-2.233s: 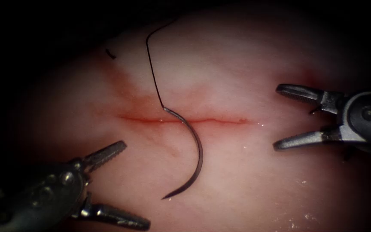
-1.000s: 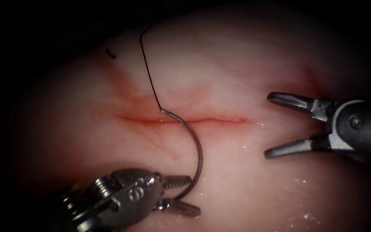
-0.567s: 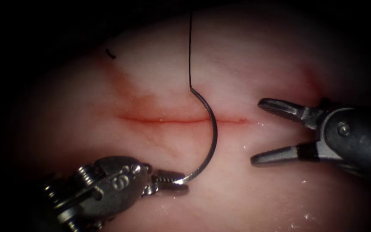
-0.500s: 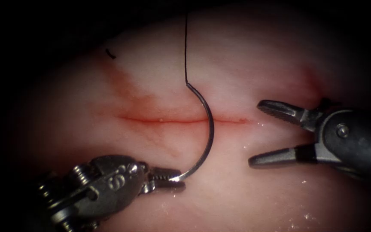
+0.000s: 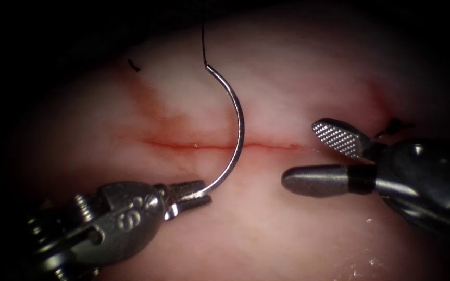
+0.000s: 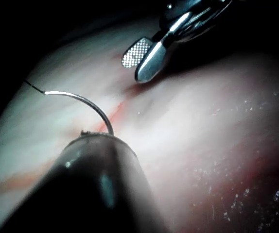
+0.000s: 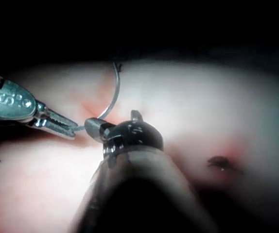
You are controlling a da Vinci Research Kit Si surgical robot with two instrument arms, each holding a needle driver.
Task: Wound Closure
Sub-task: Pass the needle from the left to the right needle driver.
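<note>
My left tool (image 5: 192, 191) comes in from the lower left, its jaws shut on the curved needle (image 5: 239, 130) close to its pointed end. The needle stands free above the tissue (image 5: 266, 229), not in it, arching up over the cut (image 5: 183, 144) right of its middle. Black thread (image 5: 202, 44) runs up from the needle's blunt end. My right tool (image 5: 300, 153) is open just right of the needle, holding nothing. The left wrist view has the needle (image 6: 83, 98), the thread (image 6: 32, 86) and the open right tool (image 6: 140, 59). In the right wrist view, the left tool (image 7: 61, 125) grips the needle (image 7: 116, 94).
A short cut end of thread (image 5: 134, 65) lies on the tissue at the upper left. Another dark thread bit (image 5: 391, 125) sits just above the right tool's wrist by a red mark, also seen as a dark thread bit (image 7: 221, 162). Red fluid stains the tissue around the cut.
The left tool closed on the needle near its point and lifted it up and left, swinging the thread end upward. The right tool moved left toward the needle and rolled its open jaws.
</note>
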